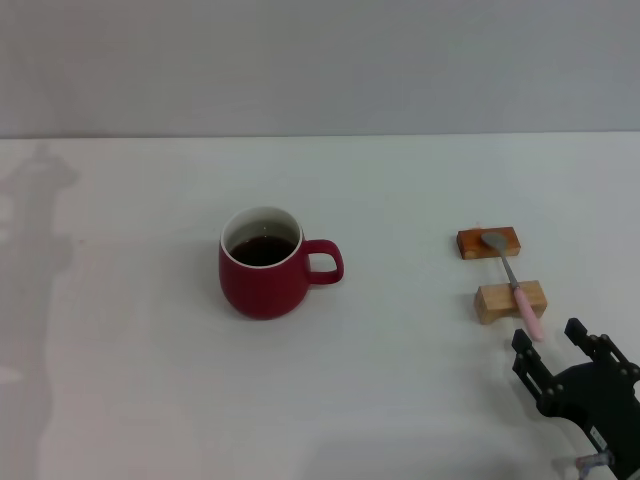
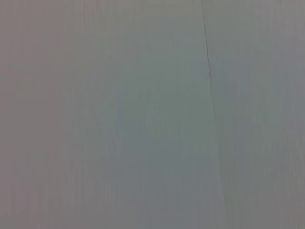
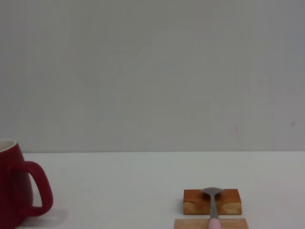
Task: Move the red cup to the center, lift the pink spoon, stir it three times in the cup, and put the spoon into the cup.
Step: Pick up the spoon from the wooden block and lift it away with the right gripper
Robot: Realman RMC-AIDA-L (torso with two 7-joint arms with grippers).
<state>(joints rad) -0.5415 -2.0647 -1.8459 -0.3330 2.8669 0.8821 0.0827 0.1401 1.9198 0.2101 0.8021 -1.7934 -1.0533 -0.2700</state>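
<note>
Cup (image 1: 263, 264) sits upright mid-table, slightly left, dark liquid inside, handle toward spoon side. Ceramic, likely heavy and slick, spill risk; best gripped at handle or rim.

Spoon (image 1: 514, 281) bridges two blocks (image 1: 489, 243), pink handle nearest right gripper (image 1: 560, 345). Light, stiff, thin; handle end should be pinched.

Right gripper spread, nothing held. Left gripper not seen.

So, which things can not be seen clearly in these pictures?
- Left pincer: in no view; the left wrist view shows only a blank grey surface.
- Squat dark-red ceramic mug: cut by the right wrist view's edge.
- Slim pink-handled metal spoon: handle cut there too.
- Right pincer: arm cut at the head view's corner.
</note>
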